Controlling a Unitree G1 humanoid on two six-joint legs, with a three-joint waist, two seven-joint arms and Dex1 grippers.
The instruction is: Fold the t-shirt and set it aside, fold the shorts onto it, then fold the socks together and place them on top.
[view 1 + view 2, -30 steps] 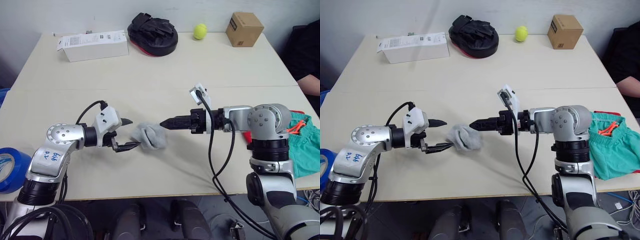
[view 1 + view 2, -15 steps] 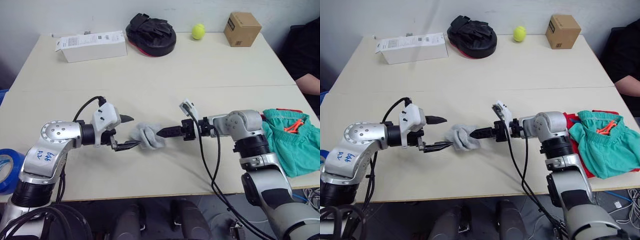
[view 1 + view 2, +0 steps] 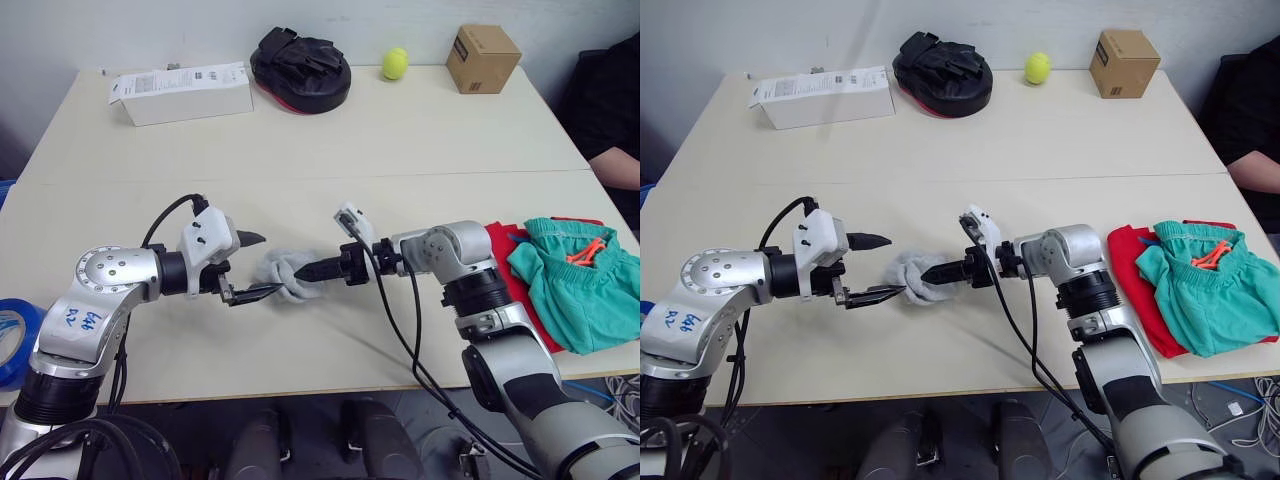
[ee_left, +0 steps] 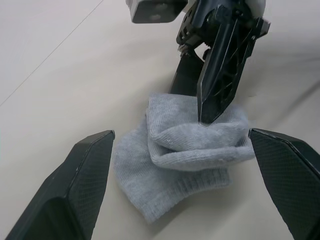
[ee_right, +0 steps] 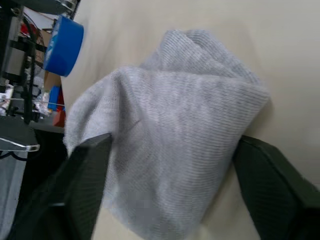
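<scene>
Centrally, near the table's [image 3: 330,140] front edge, the socks [image 3: 283,277] lie bundled — soft, light knit, likely to sag and slip unless pinched through both layers at the folded cuff. Left gripper [image 3: 255,266] is spread beside the bundle; right gripper [image 3: 930,271] is still mostly open, starting to close, tip on the bundle. Shorts [image 3: 1200,290] rest on the t-shirt [image 3: 1130,270] at right — the destination.
</scene>
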